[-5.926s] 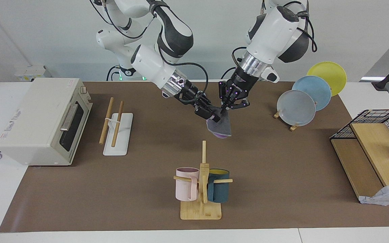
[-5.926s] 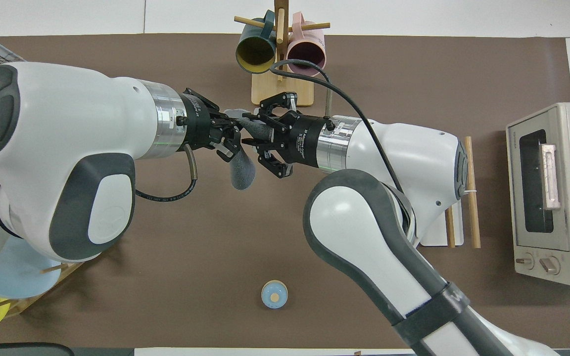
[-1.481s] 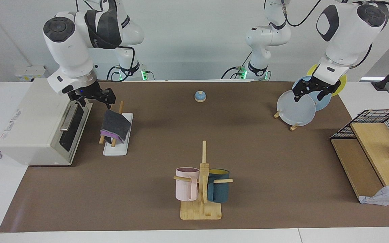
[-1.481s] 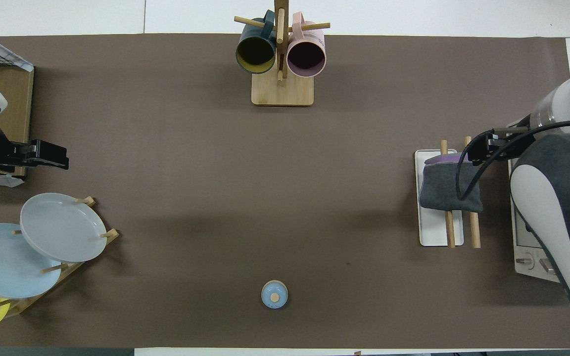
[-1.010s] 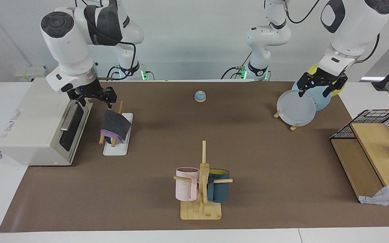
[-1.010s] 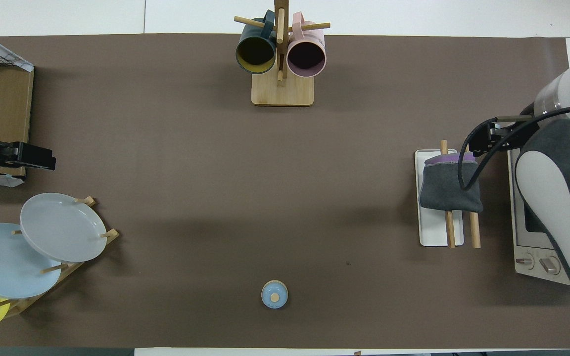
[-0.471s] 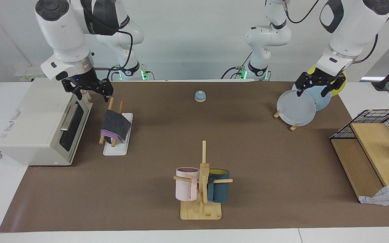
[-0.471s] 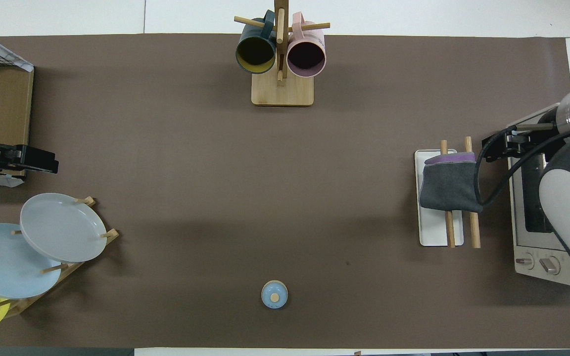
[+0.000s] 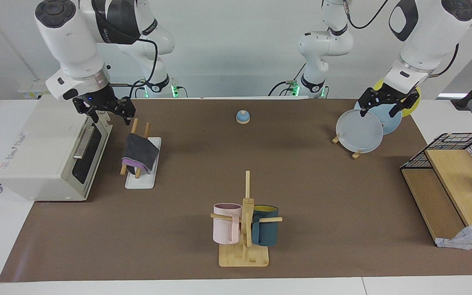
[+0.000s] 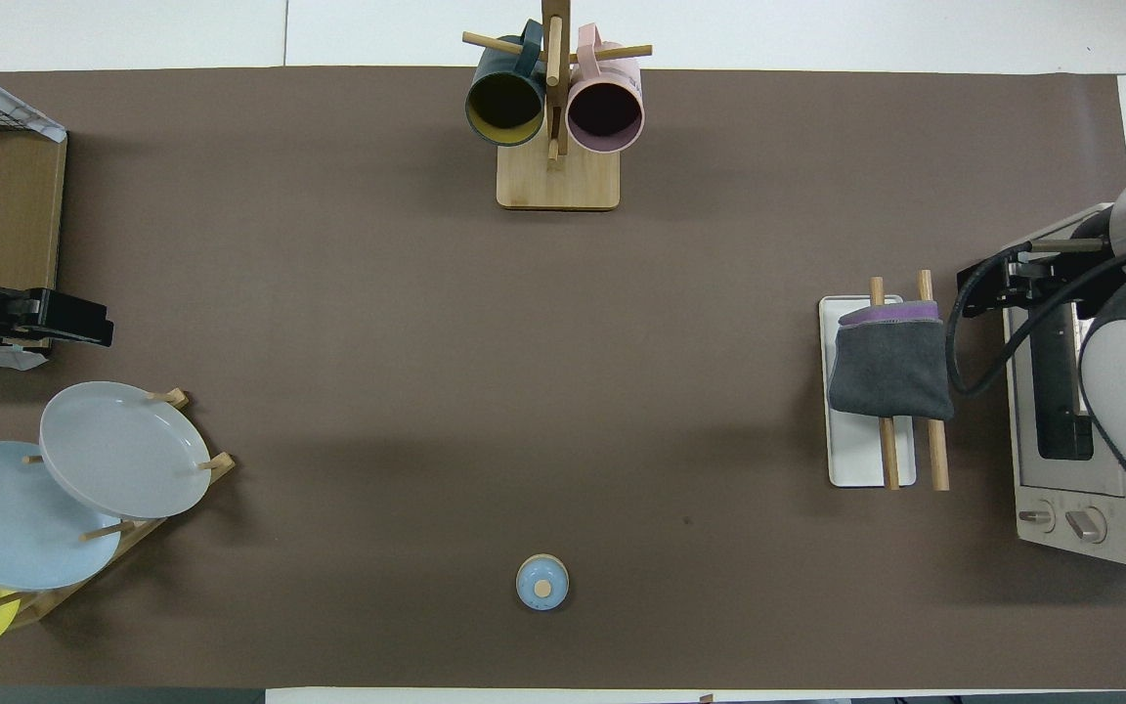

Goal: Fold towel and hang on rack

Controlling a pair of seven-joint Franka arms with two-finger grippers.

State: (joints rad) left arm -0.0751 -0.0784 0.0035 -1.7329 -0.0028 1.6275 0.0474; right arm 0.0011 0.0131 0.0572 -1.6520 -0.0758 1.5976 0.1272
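The towel [image 9: 139,152] hangs folded over the rack's two wooden bars, dark grey outside with a purple edge showing [image 10: 890,367]. The rack [image 9: 139,181] stands on its white base [image 10: 854,462] beside the oven, toward the right arm's end of the table. My right gripper [image 9: 112,119] hovers open and empty above the oven's front edge, beside the bars' ends far from the robots, clear of the towel [image 10: 991,286]. Beside the plate stand, near the wooden shelf, hangs my left gripper [image 9: 378,114], also open and empty [image 10: 64,328].
A toaster oven [image 9: 51,147] stands beside the rack. A mug tree [image 9: 244,229] with two mugs sits far from the robots at mid-table. Plates on a stand [image 9: 361,131], a small blue knob [image 9: 242,117], a wooden shelf with wire basket [image 9: 449,180] and a pale patterned cloth [image 9: 469,239] are also there.
My right gripper has risen and drawn away from the towel toward the oven. The towel stays draped on the rack. My left gripper has moved from mid-table to beside the plates, near the wooden shelf.
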